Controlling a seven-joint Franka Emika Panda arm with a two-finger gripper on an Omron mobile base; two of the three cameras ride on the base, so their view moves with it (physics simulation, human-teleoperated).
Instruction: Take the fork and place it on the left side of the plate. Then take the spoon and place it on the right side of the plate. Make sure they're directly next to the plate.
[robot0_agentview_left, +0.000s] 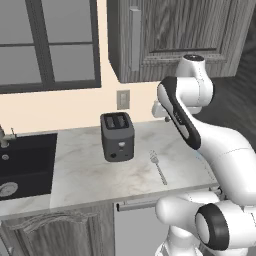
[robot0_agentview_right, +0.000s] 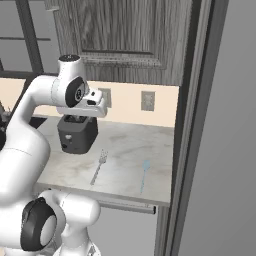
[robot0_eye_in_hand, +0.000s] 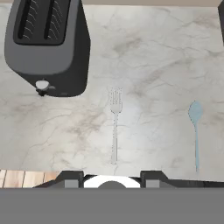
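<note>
My hand (robot0_eye_in_hand: 111, 177) hangs above the counter (robot0_eye_in_hand: 153, 52), part open, holding nothing. The fork (robot0_eye_in_hand: 115, 124) lies straight ahead at twelve o'clock, spoon (robot0_eye_in_hand: 195, 131) at two, toaster (robot0_eye_in_hand: 46, 43) at ten.

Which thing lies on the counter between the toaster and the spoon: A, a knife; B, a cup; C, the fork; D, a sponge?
C: in the hand view the fork lies between the toaster and the pale blue spoon.
</note>
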